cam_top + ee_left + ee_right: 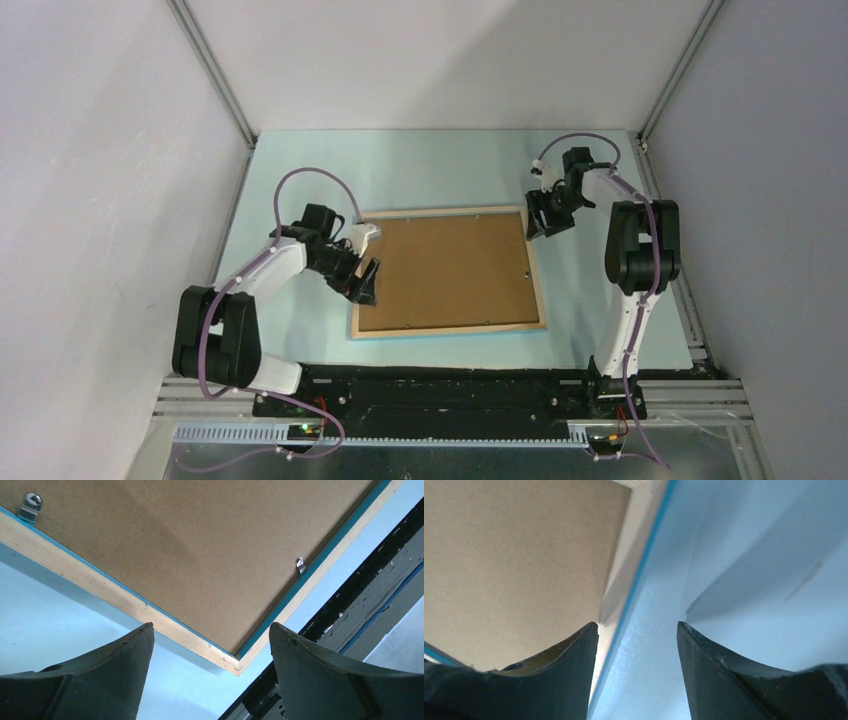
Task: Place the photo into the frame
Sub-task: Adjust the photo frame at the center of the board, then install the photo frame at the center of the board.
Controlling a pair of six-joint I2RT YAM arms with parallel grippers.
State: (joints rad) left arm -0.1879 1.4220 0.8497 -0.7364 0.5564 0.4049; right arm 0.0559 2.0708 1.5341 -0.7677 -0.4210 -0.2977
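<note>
brn backing board (pixel 445 270) flat | 2 metal tabs (pixel 299 565) at its edge | lt-blue table (pixel 440 165) | blk rail (pixel 450 385) at near side

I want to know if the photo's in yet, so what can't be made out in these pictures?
- The photo: in no view; the backing board fills the frame, so anything under it is hidden.
- The frame's front: face down on the table in every view.
- Right wrist view: blurred close-up; whether the right gripper touches the frame cannot be told.

Frame (pixel 450 329) back-up on pale blue table (pixel 420 165), brown backing board (pixel 450 270) inside
</note>
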